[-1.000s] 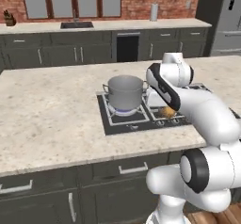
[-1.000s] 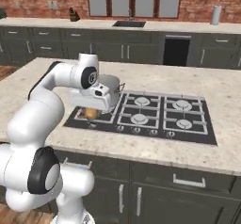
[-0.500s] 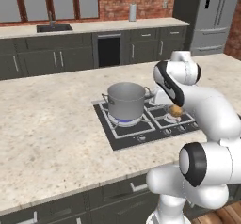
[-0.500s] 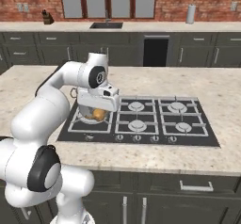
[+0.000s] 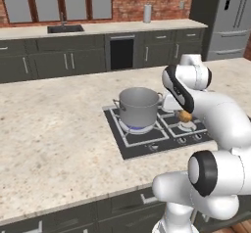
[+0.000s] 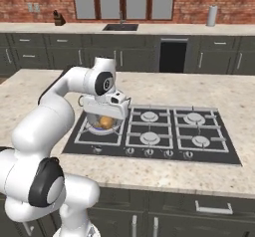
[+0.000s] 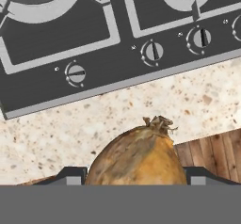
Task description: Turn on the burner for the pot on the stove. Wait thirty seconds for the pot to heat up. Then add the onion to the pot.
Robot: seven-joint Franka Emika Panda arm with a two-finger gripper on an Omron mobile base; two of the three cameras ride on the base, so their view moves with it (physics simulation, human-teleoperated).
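Speckled stone bench carries the stove near its front edge. The pot sits on the burner at the stove's left end; blue flame is visible under it. Risks: the onion hangs beside the pot, not over its mouth, so an early release drops it onto the grates or bench; the arm could also clip the rim. Hand is partly open, pinching the onion on both sides.
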